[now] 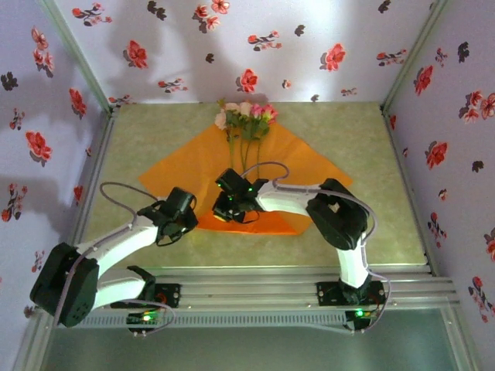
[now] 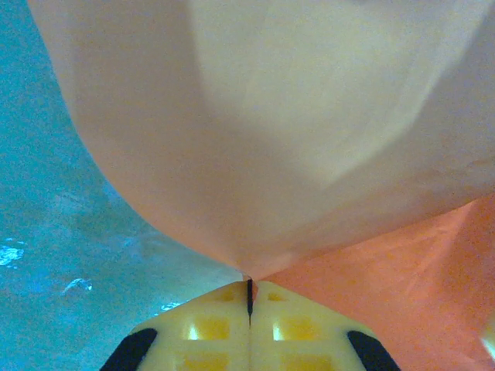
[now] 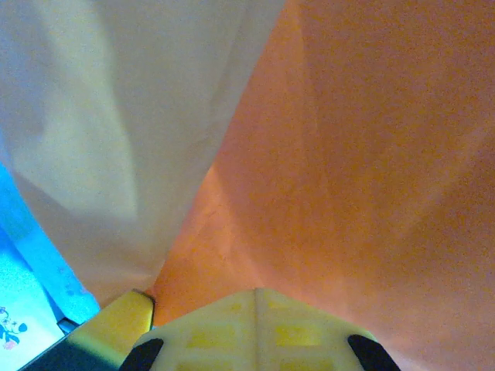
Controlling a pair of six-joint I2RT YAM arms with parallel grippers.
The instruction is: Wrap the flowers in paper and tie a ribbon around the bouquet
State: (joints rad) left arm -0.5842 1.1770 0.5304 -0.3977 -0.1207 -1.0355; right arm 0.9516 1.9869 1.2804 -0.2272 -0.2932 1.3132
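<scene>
The orange paper (image 1: 305, 166) lies spread as a diamond on the table, not rolled into a cone. The flowers (image 1: 246, 116) rest on its middle, pink and cream blooms toward the far wall and green stems running toward me. My left gripper (image 1: 188, 219) is at the sheet's near left edge. In the left wrist view it (image 2: 249, 282) is shut on the paper (image 2: 309, 139), which lifts away from the tips. My right gripper (image 1: 224, 210) is at the near corner, by the stem ends, and is shut (image 3: 257, 292) on the paper (image 3: 371, 154). The ribbon is out of view.
The pale green table (image 1: 363, 131) is boxed in by flower-print walls (image 1: 456, 116) on three sides. A metal rail (image 1: 255, 280) carrying both arm bases runs along the near edge. A grey cable (image 1: 271, 166) loops over the paper behind the right wrist.
</scene>
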